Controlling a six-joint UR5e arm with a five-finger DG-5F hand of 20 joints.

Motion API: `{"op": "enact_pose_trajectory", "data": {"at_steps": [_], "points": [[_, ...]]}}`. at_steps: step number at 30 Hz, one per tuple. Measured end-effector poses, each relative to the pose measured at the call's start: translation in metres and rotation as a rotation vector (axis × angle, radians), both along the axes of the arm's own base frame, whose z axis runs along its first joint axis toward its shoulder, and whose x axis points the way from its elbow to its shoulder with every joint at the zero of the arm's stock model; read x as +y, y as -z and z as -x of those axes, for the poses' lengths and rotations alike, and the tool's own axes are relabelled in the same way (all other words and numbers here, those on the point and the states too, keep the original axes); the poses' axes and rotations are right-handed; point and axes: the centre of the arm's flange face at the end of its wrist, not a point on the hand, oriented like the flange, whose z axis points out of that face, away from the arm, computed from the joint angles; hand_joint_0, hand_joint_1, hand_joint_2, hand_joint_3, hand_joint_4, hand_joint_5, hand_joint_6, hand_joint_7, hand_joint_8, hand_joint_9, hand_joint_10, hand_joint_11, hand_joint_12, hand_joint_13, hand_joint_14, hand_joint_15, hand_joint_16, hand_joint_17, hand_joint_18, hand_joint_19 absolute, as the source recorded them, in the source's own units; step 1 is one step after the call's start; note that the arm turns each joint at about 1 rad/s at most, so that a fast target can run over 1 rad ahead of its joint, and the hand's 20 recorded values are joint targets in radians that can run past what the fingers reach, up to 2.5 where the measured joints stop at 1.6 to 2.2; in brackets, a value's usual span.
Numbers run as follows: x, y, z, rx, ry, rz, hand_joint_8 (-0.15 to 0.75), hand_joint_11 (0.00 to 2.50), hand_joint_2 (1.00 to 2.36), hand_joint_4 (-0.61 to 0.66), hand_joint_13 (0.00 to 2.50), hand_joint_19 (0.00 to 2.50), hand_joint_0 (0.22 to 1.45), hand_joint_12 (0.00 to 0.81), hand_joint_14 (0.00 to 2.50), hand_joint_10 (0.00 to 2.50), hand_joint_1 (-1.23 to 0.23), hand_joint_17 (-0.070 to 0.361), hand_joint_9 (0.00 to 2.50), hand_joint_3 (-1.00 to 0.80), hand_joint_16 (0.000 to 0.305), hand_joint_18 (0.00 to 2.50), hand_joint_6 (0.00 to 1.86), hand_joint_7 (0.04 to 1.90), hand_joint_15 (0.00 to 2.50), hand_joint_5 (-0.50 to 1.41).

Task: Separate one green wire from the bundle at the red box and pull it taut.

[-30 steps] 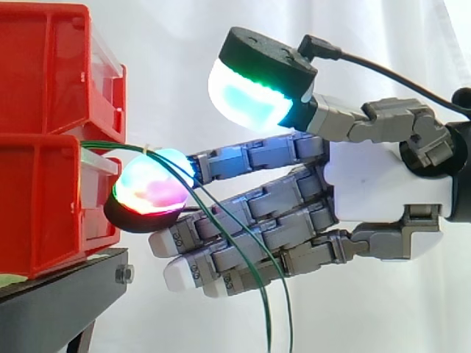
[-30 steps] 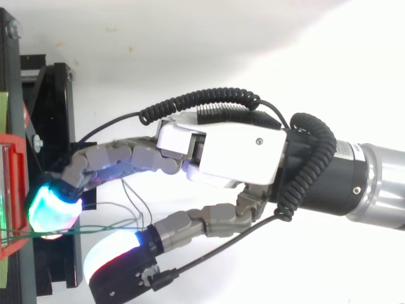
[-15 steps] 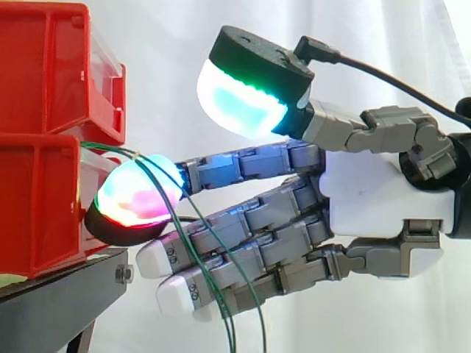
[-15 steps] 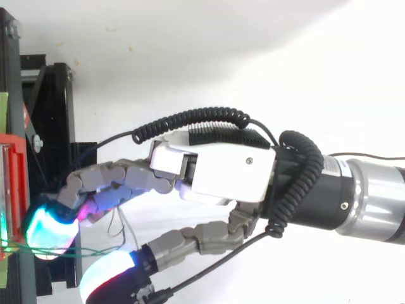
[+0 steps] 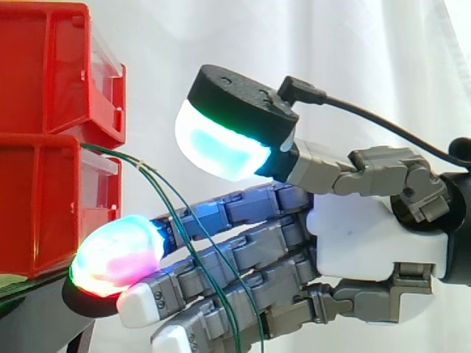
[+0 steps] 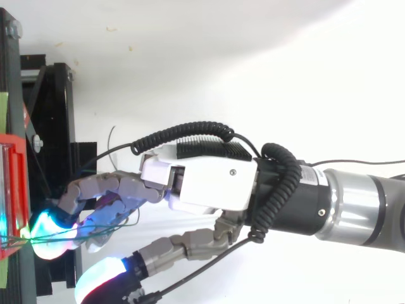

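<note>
Two red bins [image 5: 44,198], black stand [image 6: 50,114], white curtain [image 5: 221,44]; hand [image 5: 368,235] with fingers [image 5: 250,209] outstretched, thumb [image 5: 228,125] apart.

A white curtain [image 5: 368,66] hangs behind in soft vertical folds, brightly and evenly lit. Seen from above, the ground [image 6: 253,63] is plain white, with a few small specks [image 6: 111,28] near the upper edge. A black stand [image 6: 54,82] sits at the left.
</note>
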Motion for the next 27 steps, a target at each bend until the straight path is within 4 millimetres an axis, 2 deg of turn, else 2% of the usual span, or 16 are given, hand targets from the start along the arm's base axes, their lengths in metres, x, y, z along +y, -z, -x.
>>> {"op": "enact_pose_trajectory", "data": {"at_steps": [8,16,22,27], "points": [[0.000,0.004,-0.002,-0.004,0.001,-0.022,0.254,0.22,1.00,0.32,0.92,0.33,0.59,0.304,0.01,0.01,-0.57,0.093,0.82,-0.45,0.042,0.64,0.50,0.86,0.35,-0.13],[-0.006,-0.005,-0.003,0.002,-0.006,-0.049,0.252,0.27,1.00,0.31,0.94,0.34,0.59,0.311,0.02,0.01,-0.57,0.093,0.84,-0.45,0.041,0.65,0.50,0.86,0.38,-0.13],[-0.016,-0.016,0.003,0.049,-0.019,-0.050,0.255,0.35,1.00,0.31,0.98,0.36,0.59,0.315,0.02,0.01,-0.57,0.093,0.88,-0.45,0.041,0.66,0.50,0.87,0.45,-0.13],[-0.027,-0.022,0.016,0.147,-0.061,-0.028,0.256,0.45,1.00,0.30,1.02,0.37,0.59,0.312,0.02,0.02,-0.57,0.094,0.93,-0.45,0.042,0.66,0.50,0.90,0.51,-0.13]]}}
